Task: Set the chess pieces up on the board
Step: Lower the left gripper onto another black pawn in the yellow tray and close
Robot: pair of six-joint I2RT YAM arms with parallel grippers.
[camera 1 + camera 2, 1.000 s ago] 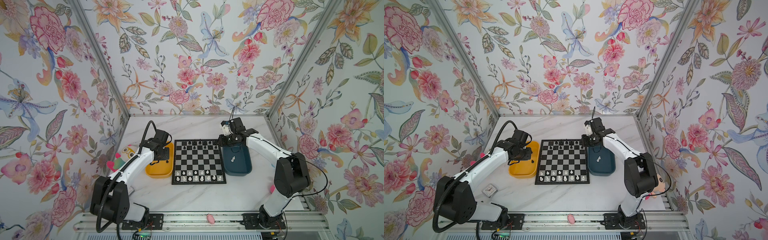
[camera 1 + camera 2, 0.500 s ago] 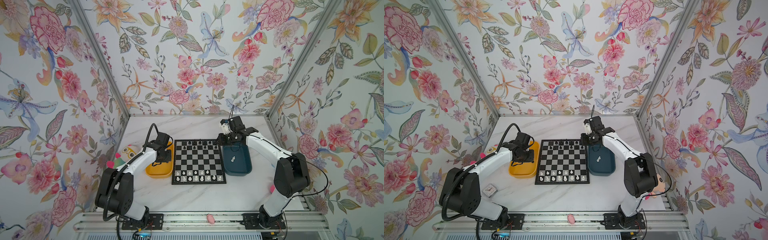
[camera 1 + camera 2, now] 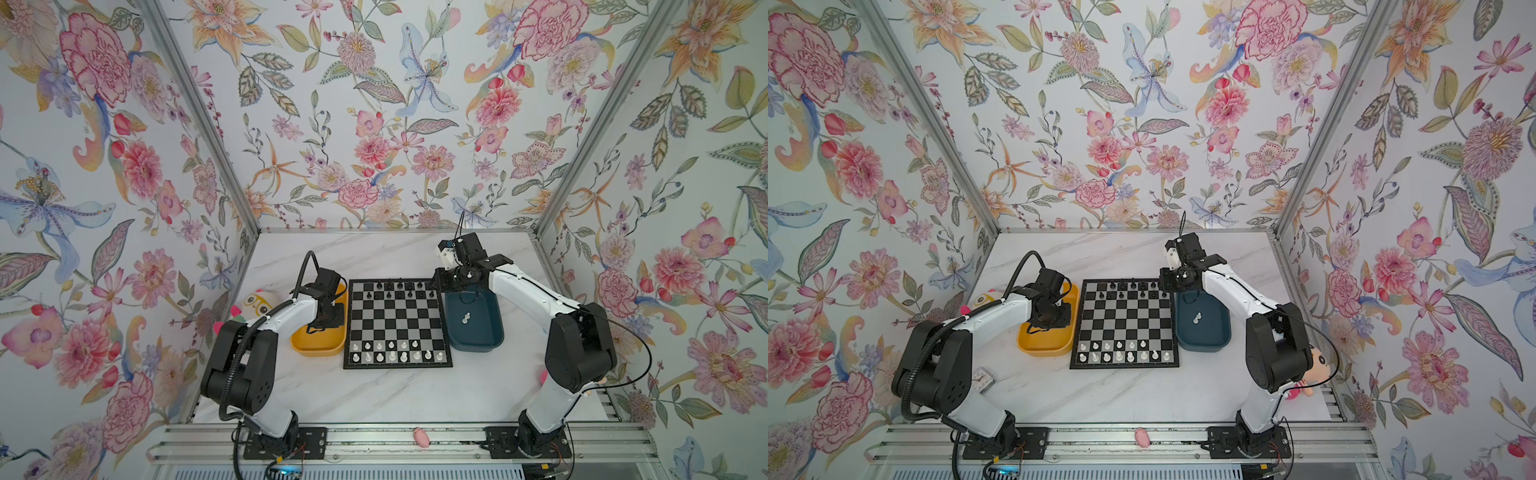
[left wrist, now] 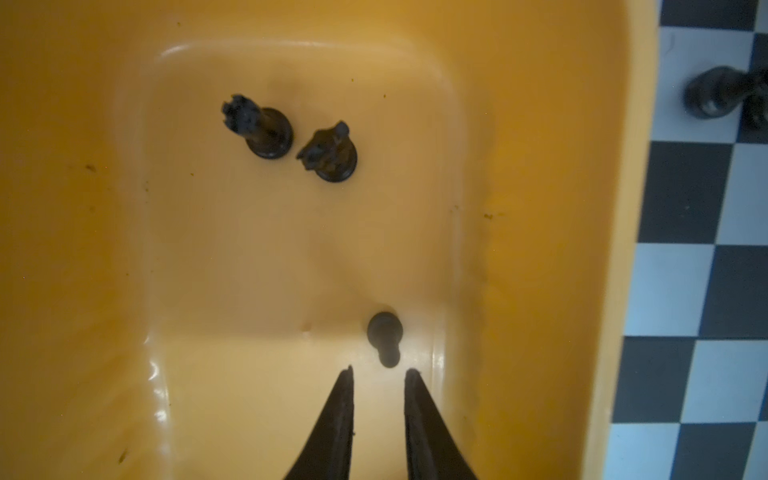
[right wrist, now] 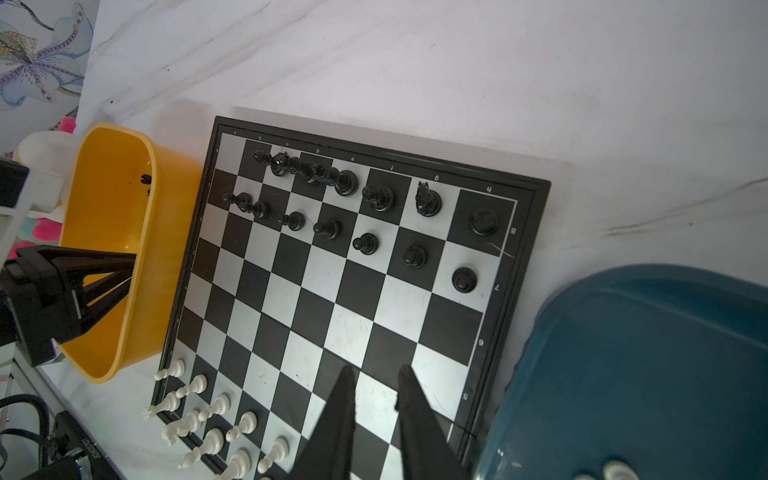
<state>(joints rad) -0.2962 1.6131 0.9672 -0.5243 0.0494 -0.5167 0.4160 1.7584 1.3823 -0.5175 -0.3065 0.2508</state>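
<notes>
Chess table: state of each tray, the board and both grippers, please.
Yellow plastic tray, holds three loose black chess pieces.
Dark blue plastic tray, holds leftover white chess pieces.
Black-and-silver chessboard, partly set, gaps in both colours' rows.
Left gripper, slightly open, empty, low in the yellow tray by a black pawn.
Right gripper, slightly open, empty, above the board near the blue tray.

Floral-papered walls (image 3: 374, 124) stand beyond and either side of the right gripper (image 5: 377, 370), white marbled surface (image 3: 374, 399) beneath it, metal corner posts (image 3: 205, 124), even bright light.
</notes>
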